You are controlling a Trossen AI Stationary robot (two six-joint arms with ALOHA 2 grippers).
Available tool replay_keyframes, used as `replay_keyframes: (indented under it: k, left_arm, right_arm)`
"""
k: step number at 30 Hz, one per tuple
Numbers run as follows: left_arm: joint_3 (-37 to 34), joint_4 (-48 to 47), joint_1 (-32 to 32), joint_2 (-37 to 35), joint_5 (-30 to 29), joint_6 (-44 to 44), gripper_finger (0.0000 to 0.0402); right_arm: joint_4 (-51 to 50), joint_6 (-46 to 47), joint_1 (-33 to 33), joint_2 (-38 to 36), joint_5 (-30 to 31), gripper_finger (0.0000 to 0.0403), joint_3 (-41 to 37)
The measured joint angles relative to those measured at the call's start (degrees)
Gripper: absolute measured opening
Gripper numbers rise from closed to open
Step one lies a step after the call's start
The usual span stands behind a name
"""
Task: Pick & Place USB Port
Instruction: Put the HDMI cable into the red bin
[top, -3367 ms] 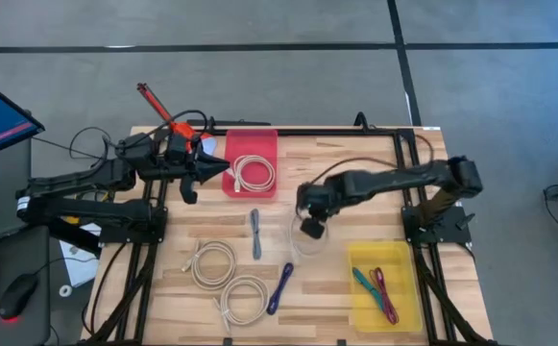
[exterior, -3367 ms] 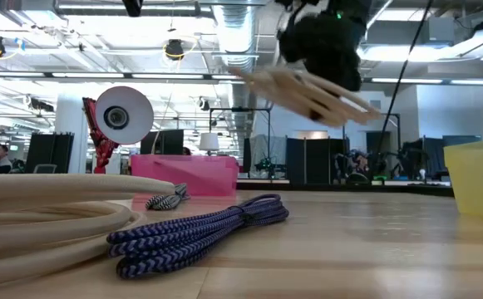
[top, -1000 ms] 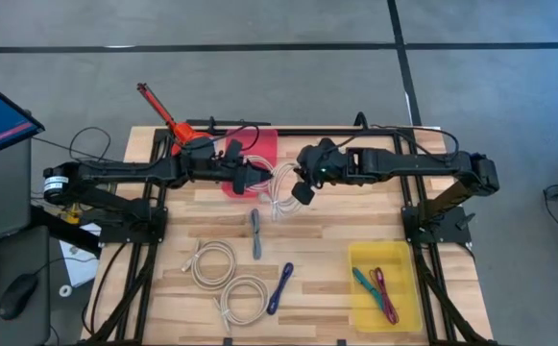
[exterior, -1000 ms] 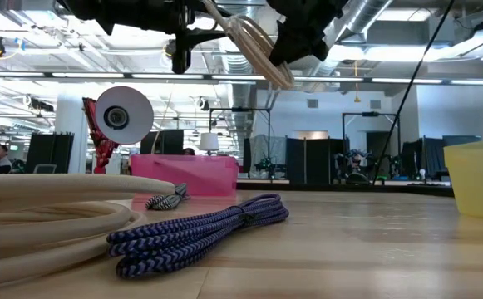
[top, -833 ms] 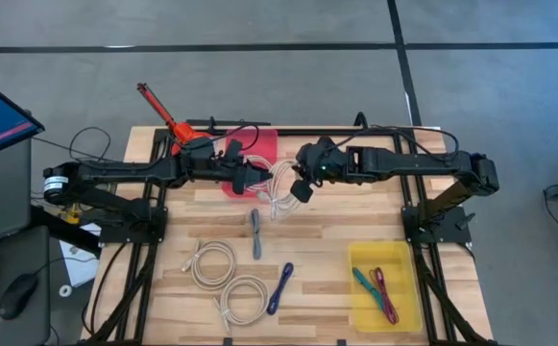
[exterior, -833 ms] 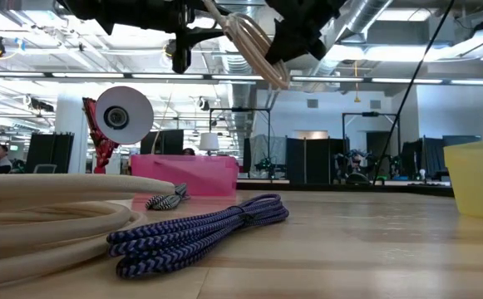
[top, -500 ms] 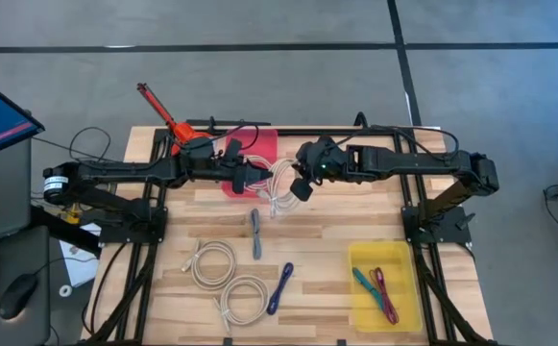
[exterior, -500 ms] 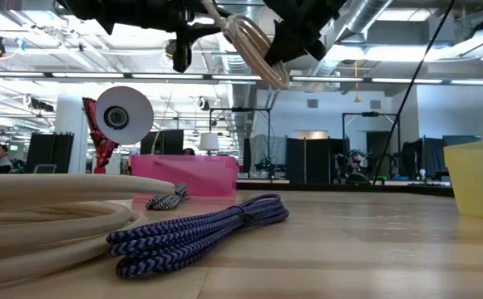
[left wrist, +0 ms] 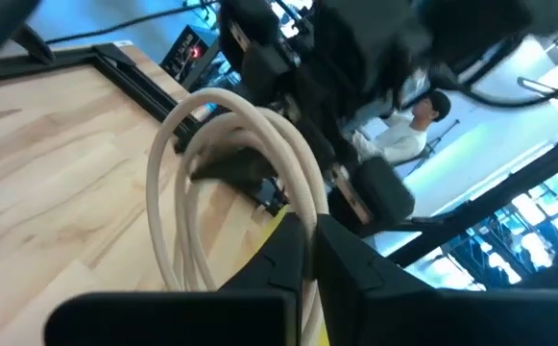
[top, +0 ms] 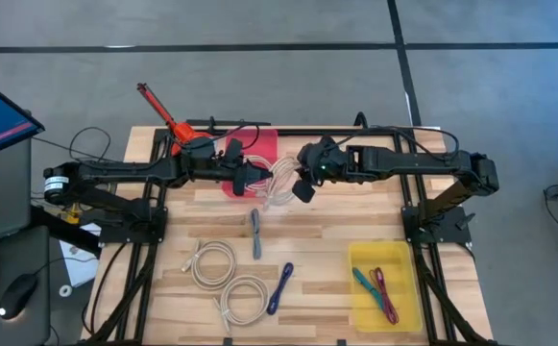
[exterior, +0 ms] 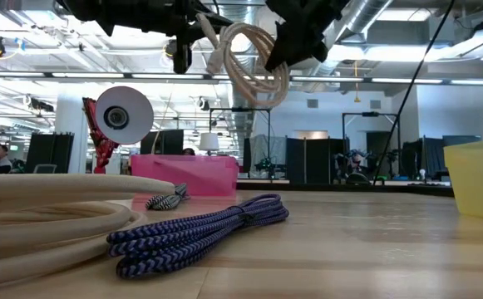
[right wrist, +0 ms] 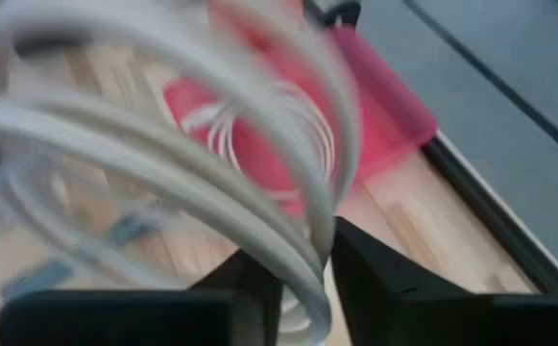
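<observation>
I see my left gripper clamped on one coiled white USB cable (top: pixel 280 183), held in the air beside the pink bin (top: pixel 264 144). My left gripper (top: pixel 251 178) pinches one side, my right gripper (top: pixel 299 183) is letting go of the other.

Glossy wood table (top: pixel 355 216) (braided purple cable (exterior: pixel 199 232))

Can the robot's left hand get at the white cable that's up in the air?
Probably yes: the left hand is right at the white cable coil, which it holds up beside the pink bin.
</observation>
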Motion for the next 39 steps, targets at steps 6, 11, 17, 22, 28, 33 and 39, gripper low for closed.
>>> replay_keyframes:
  k: [6,11,17,22,28,33,39]
  left_arm:
    - [0.0,0.2,2.2,0.0,1.2,0.2,0.0012]
    - [0.0,0.0,3.8,0.0,1.6,1.3,0.0012]
    - [0.0,-3.1,6.3,0.0,0.0,4.5,0.0012]
    - [0.0,-9.1,8.3,0.0,-6.4,8.6,0.0012]
    - [0.0,-12.7,10.4,-0.1,-16.9,10.3,0.0012]
    - [0.1,-14.5,12.4,-0.1,-19.9,10.3,0.0012]
    - [0.1,-19.1,13.3,-0.1,-23.1,10.3,0.0014]
  right_arm:
    - [-3.6,2.8,0.0,-0.5,-3.7,0.0163,0.0]
    - [-5.8,3.4,0.5,-1.4,-6.1,0.0247,0.1]
    - [-17.9,4.2,0.3,-1.9,-5.9,0.0284,0.0]
    - [-27.1,7.8,0.3,-1.9,-5.9,0.0285,0.0]
    - [-28.5,9.1,0.4,-1.9,-5.8,0.0285,0.0]
    - [-28.4,9.4,0.4,-1.9,-5.0,0.0285,0.0]
    - [-28.3,9.4,0.3,-1.9,-4.2,0.0285,0.0]
